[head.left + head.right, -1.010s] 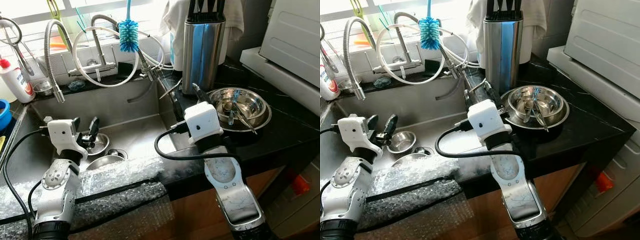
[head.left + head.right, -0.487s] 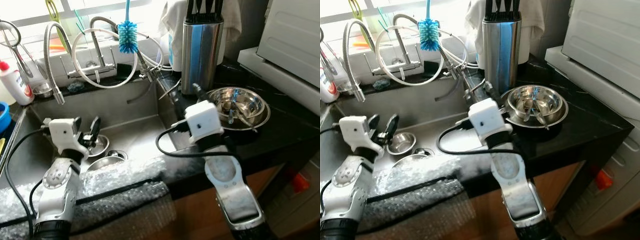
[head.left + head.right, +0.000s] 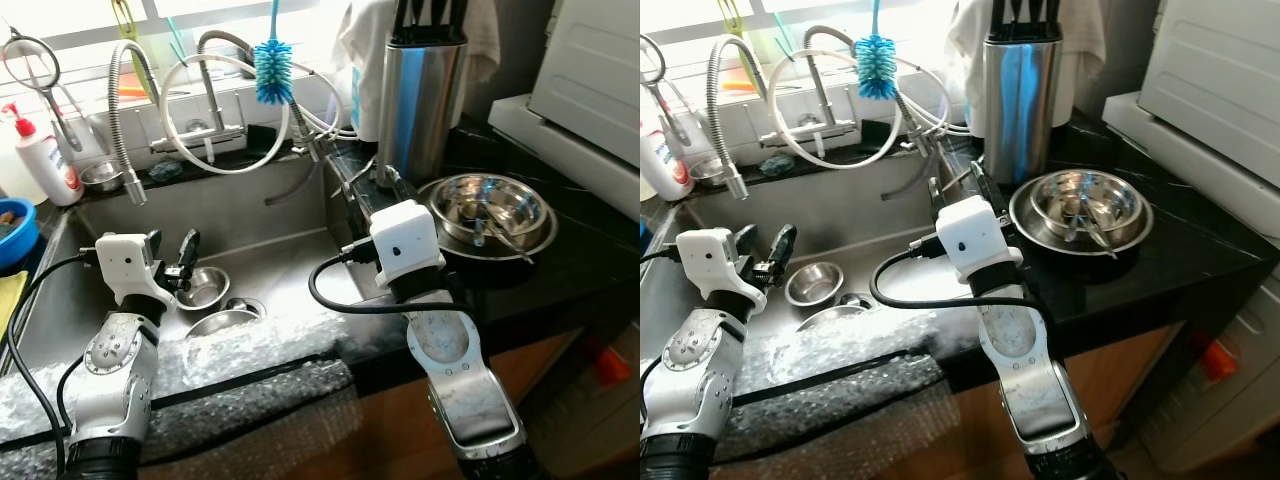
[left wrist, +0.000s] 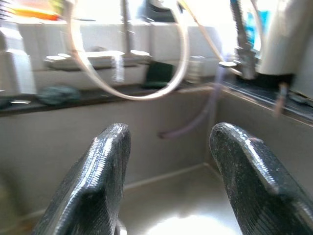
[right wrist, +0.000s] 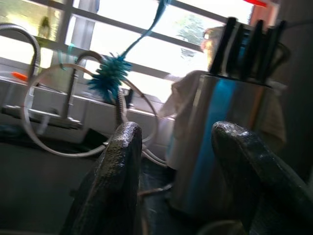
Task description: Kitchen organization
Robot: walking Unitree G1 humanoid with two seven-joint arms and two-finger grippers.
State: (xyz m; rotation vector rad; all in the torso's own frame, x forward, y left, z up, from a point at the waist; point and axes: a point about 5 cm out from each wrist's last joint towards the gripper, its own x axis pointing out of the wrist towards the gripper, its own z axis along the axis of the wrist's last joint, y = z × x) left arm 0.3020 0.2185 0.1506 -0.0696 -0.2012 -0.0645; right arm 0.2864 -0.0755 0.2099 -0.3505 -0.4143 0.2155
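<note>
- Two grippers are raised, both with fingers spread and nothing between them: the left gripper (image 3: 172, 251) hangs over the stainless steel sink basin (image 3: 270, 262), the right gripper (image 3: 960, 187) points toward the window from the sink's right rim.
- Just beyond the left gripper sits a small round steel bowl (image 3: 203, 287) on the sink floor, mouth up; it is empty. A shallow steel dish (image 3: 224, 322) lies beside it, nearer the robot.
- Right of the right gripper, on the black stone surface (image 3: 585, 265), stand nested shiny steel bowls (image 3: 1081, 208) holding metal utensils that lie slanted.
- Behind them a tall steel knife block (image 3: 421, 95) stands upright, black handles pointing up.
- A blue bottle brush (image 3: 272, 68) hangs bristles-down by the tap.
</note>
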